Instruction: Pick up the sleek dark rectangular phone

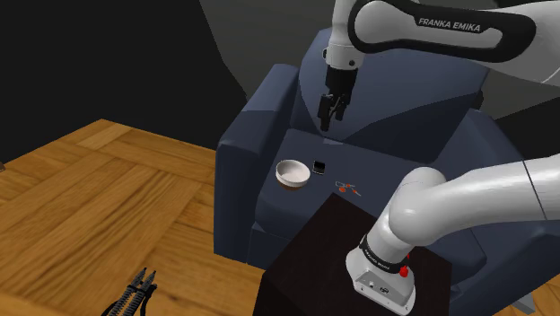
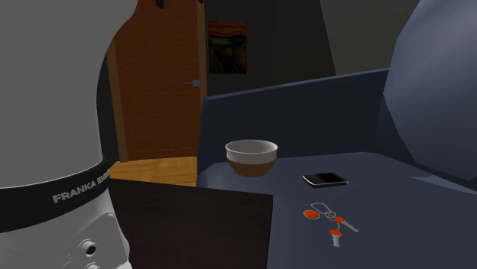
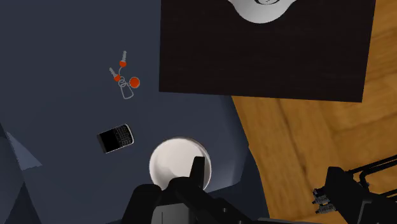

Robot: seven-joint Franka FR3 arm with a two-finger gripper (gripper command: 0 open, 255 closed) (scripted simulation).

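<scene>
The phone (image 1: pixel 319 166) is a small dark rectangle with a keypad, lying flat on the navy armchair seat (image 1: pixel 377 157). It rests just beside a white bowl (image 1: pixel 293 172). My black gripper (image 1: pixel 329 115) hangs open well above the seat, a little behind the phone, with nothing between its fingers. In the wrist view the phone (image 3: pixel 116 138) lies far below, beside the bowl (image 3: pixel 180 162), and one black finger (image 3: pixel 197 173) crosses the bowl. The second exterior view has the phone (image 2: pixel 325 179) between the bowl (image 2: pixel 251 157) and the chair back.
Orange-headed keys (image 1: pixel 347 188) lie on the seat near the dark stand (image 1: pixel 332 251). The armrest (image 1: pixel 260 117) rises beside the bowl. Black pliers (image 1: pixel 135 294) lie on the wooden floor (image 1: pixel 108 197).
</scene>
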